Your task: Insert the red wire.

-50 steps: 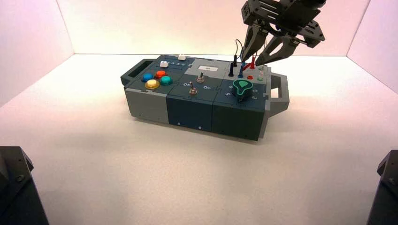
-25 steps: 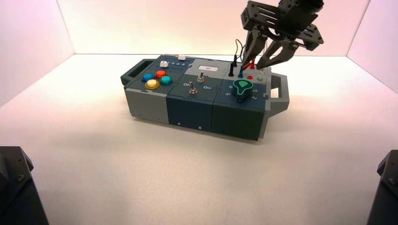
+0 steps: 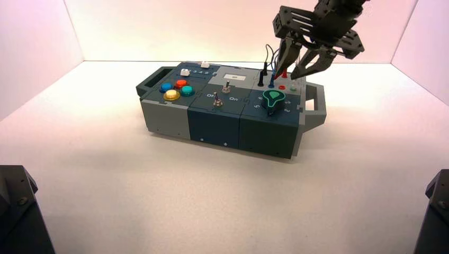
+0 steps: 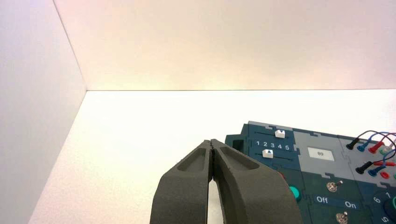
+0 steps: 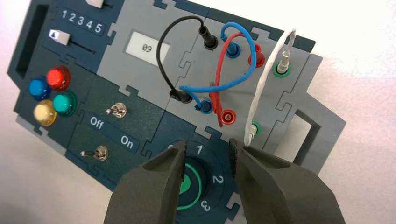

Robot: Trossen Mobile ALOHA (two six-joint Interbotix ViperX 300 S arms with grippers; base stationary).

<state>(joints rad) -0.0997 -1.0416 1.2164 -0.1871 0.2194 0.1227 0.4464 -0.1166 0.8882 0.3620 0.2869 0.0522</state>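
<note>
Two dark gripper fingers (image 4: 187,175) meet at their tips, and beyond them sits part of a box (image 4: 303,161) with two white sliders (image 4: 279,134), one near "4" and one near "2", metal switches (image 4: 332,186) and looping wires (image 4: 373,132).

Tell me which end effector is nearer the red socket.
Right. The right end effector hovers open just above the red socket; the left end effector waits shut, away beyond the box's left side.
</note>
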